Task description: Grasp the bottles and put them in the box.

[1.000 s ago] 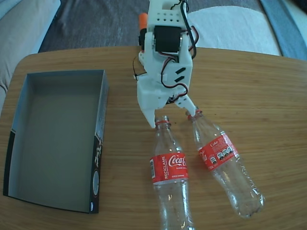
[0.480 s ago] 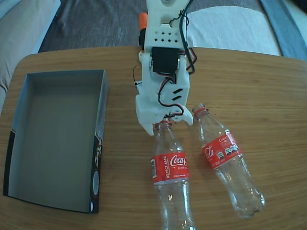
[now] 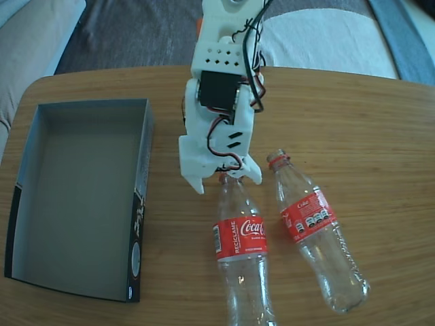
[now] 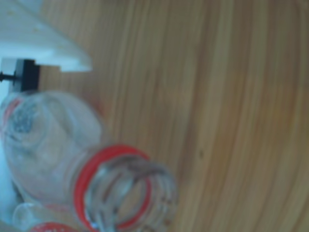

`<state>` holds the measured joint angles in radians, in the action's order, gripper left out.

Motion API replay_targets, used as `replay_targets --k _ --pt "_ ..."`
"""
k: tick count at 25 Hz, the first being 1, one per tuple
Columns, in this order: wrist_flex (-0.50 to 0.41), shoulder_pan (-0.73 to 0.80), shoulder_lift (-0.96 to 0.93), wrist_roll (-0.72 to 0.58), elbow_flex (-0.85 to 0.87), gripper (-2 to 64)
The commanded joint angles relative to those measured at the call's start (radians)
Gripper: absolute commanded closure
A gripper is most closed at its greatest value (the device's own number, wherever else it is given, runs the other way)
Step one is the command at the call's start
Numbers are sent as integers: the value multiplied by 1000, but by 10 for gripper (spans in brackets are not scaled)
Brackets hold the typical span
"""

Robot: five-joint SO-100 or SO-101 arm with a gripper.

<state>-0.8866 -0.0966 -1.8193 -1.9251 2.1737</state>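
Two clear Coca-Cola bottles lie on the wooden table in the fixed view, mouths pointing towards the arm: the left bottle and the right bottle. My white gripper hangs over the left bottle's neck, open, with one finger on each side of the red neck ring. In the wrist view that bottle's open mouth fills the lower left, blurred, below a white finger. The grey-lined box stands empty at the left, a hand's width from the left bottle.
The round-cornered wooden table has bare surface to the right of the bottles and between arm and box. Grey and white cushions lie beyond the far edge. The bottles' bases reach close to the near edge.
The gripper has shifted slightly left over the left bottle's neck. The right bottle's mouth was nudged slightly and now lies apart from the gripper.
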Motion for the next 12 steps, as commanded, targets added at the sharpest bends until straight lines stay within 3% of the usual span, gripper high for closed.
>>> replay_targets --k 1,12 --pt "5 -23 -5 8 -6 125" --pt "5 -52 -20 -5 12 125"
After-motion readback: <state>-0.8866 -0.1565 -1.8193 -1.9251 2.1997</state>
